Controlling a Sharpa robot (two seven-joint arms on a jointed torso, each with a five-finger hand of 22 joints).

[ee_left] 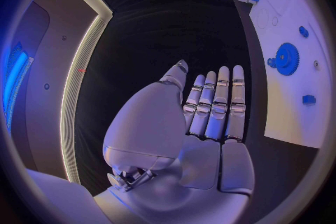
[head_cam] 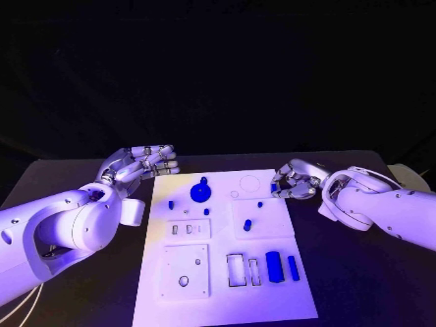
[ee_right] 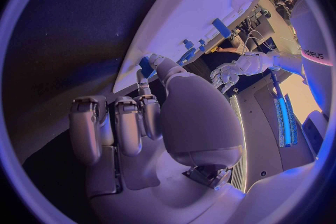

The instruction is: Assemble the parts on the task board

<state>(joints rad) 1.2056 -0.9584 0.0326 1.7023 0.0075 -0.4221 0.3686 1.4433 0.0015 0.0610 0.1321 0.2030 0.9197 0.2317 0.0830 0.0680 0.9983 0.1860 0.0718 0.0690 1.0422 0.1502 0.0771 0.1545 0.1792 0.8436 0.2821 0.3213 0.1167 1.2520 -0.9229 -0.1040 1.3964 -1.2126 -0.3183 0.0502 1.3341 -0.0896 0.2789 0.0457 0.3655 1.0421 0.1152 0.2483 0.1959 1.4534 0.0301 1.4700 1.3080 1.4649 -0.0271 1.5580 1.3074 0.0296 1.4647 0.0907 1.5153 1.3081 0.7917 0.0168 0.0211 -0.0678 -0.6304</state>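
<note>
Left arm is reaching in from the near left, its robot hand (head_cam: pixel 142 163) lying off the board's far left corner, fingers (ee_left: pixel 218 106) straight, side by side, holding nothing. Right arm is extending from the right; right robot hand (head_cam: pixel 295 180) is pinching a small blue part (ee_right: pixel 146 63) at its fingertips, remaining fingers curled.

Two glossy white arms with rounded shells and dark screw dots; left hand (head_cam: pixel 144 163) and right hand (head_cam: pixel 295 182) are silver, segmented.
</note>
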